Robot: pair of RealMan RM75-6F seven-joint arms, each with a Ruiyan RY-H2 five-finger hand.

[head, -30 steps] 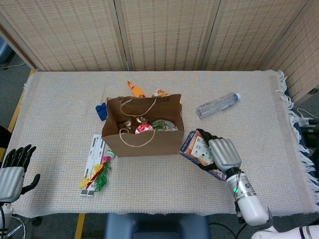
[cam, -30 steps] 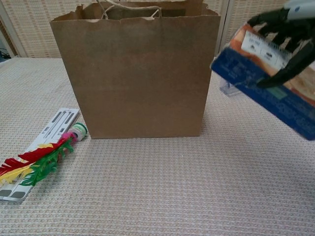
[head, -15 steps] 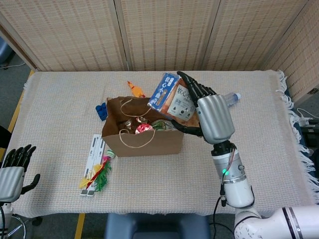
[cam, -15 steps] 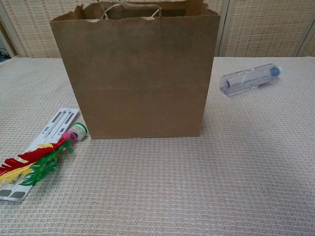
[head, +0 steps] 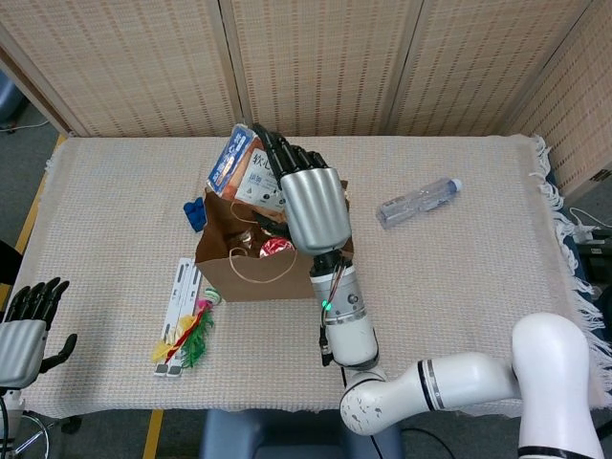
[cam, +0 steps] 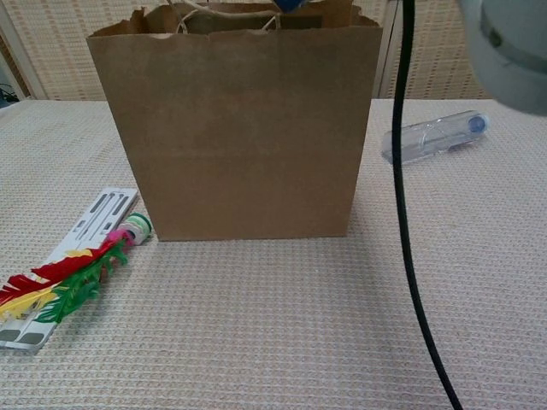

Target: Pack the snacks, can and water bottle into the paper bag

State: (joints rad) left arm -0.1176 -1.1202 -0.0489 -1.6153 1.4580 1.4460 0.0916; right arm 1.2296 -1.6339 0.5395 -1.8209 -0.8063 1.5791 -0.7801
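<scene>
right hand (head: 311, 206) moved left over paper bag (head: 287, 273) | fingers grip snack box (head: 241, 167) | left hand (head: 24, 335) idle, fingers apart

Right hand (head: 313, 206) with silver-grey back, black fingers (head: 277, 150), grey-white forearm with green light, black cable, left hand (head: 24, 335) alike

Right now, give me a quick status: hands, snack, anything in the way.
Right hand holds snack box over bag opening. Left hand idle, off the table. Bottle not yet packed. Nothing blocking the opening.
</scene>
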